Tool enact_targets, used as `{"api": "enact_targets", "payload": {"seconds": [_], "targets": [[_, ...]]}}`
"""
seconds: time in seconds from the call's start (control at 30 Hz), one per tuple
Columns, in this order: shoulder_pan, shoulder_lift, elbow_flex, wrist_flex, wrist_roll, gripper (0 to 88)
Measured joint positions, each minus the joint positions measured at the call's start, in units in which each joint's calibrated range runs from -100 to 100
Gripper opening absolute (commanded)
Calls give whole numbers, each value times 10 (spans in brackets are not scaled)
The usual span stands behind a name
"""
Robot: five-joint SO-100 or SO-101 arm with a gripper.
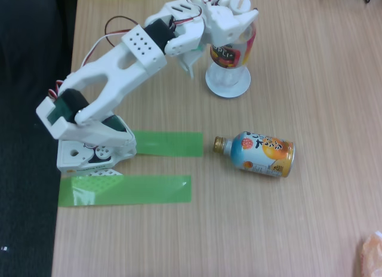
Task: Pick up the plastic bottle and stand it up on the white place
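The plastic bottle point(234, 53) stands upright on the white place point(228, 86), a small round disc at the back of the table in the fixed view. Its red, yellow and black label shows below the gripper, and its clear ribbed base sits inside the disc. My gripper point(218, 44) is at the bottle's upper part and the white cap shows above it. One pointed white part point(190, 63) hangs down to the left of the bottle, apart from it. The jaws are closed on the bottle's top.
A short orange-and-blue bottle with a gold cap point(259, 153) lies on its side right of centre. Two green tape strips point(164, 143) point(128, 189) lie by the arm's base point(89, 151). The table's left edge borders a dark floor. Something pinkish point(371, 253) shows at the lower right corner.
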Motion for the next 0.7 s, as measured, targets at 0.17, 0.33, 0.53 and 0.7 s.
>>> {"api": "enact_targets", "payload": {"seconds": [0.17,0.33,0.53,0.7], "targets": [[0,35,0,-39,0,119],[1,49,0,-69,0,119],[0,49,0,-71,0,119],[16,49,0,-71,0,119]]}}
